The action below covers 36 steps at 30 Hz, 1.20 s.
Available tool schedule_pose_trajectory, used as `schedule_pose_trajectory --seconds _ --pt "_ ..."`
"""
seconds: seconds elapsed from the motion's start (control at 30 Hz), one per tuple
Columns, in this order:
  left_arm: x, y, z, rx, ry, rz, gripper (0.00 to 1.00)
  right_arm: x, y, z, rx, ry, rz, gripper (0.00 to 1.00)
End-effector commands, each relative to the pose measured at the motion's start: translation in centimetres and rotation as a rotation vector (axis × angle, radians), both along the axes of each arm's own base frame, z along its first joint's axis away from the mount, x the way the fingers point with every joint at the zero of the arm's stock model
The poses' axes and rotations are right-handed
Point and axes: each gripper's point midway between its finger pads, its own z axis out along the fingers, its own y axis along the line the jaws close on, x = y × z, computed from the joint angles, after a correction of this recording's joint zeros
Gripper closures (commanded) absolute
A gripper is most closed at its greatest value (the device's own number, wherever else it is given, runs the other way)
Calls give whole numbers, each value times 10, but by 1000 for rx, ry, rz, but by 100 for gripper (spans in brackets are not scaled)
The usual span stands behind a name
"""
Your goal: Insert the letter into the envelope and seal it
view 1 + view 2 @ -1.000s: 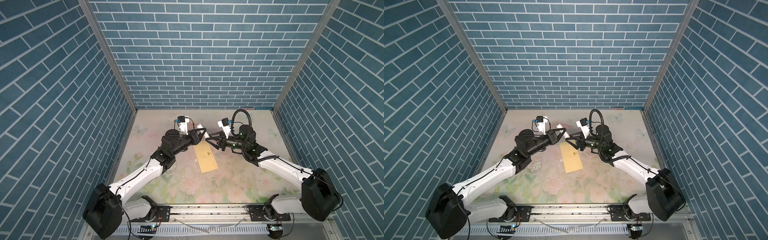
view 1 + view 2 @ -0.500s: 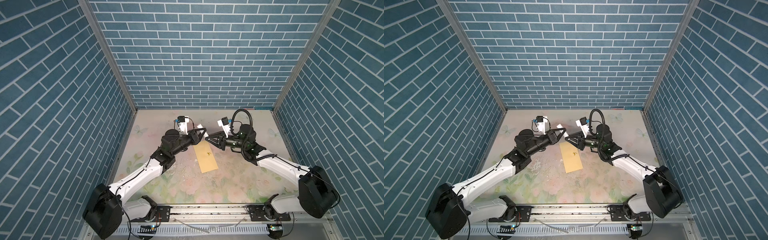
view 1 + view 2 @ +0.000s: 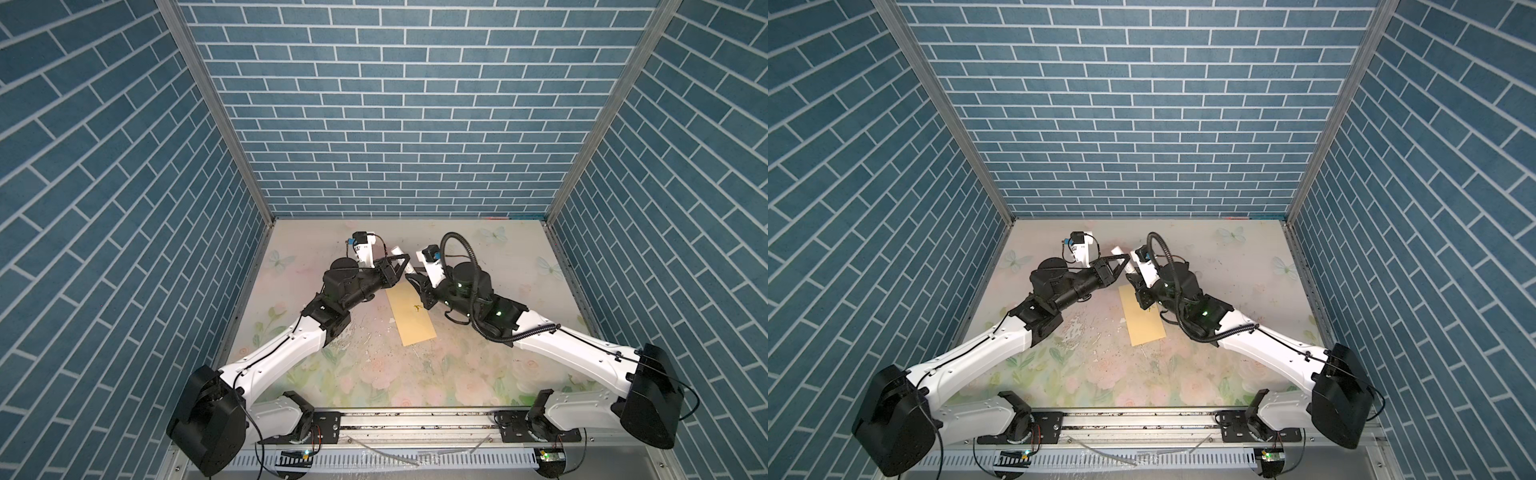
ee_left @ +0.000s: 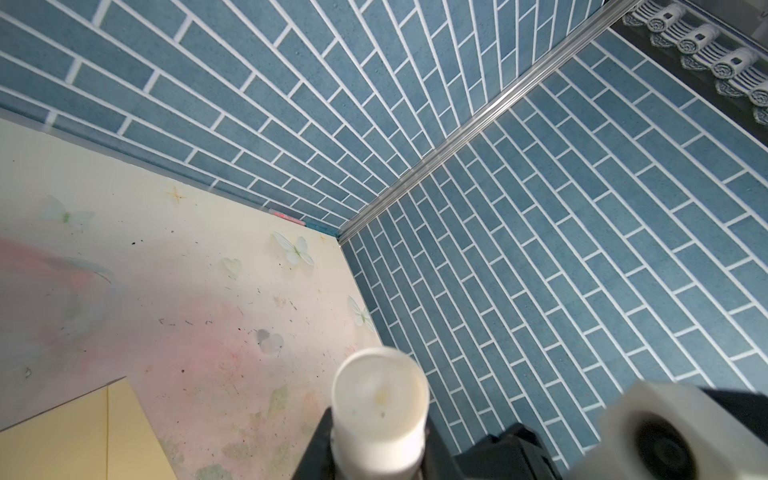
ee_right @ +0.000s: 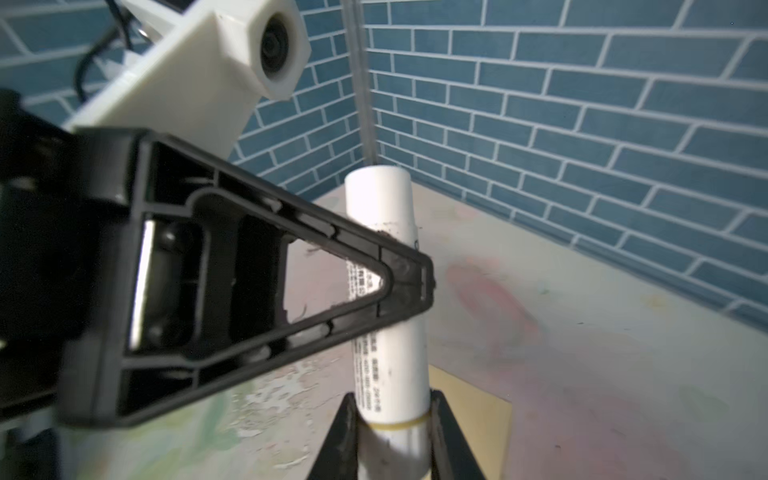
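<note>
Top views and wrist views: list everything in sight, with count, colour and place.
envelope: one, mustard yellow, flat on the middle of the table.
tube: one, white with dark print, held up near the envelope's far end.
table: one, pale floral.
walls: three, blue brick, at the left, back and right.
rail: one, metal, along the near edge.
arms: two, white and black, at the left and right.
left gripper: black, shut on the tube's middle.
right gripper: black, shut on the tube's end.
</note>
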Motion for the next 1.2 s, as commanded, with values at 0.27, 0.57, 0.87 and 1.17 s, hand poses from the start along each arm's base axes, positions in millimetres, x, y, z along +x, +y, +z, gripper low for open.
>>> schedule_pose_trajectory --seconds 0.27,0.57,0.87,1.17 --pt "-6 -9 6 -19 -14 -48 100 50 -34 -12 -528 -364 -502 100" --pt "-7 -7 7 -10 -21 -47 100 12 -14 -11 -136 -52 -80 78" --pt "-11 -7 18 -16 -50 -60 100 -22 -13 -4 255 306 370 41" --pt "-12 -7 19 -20 -50 -65 100 -19 -12 -1 355 379 447 58"
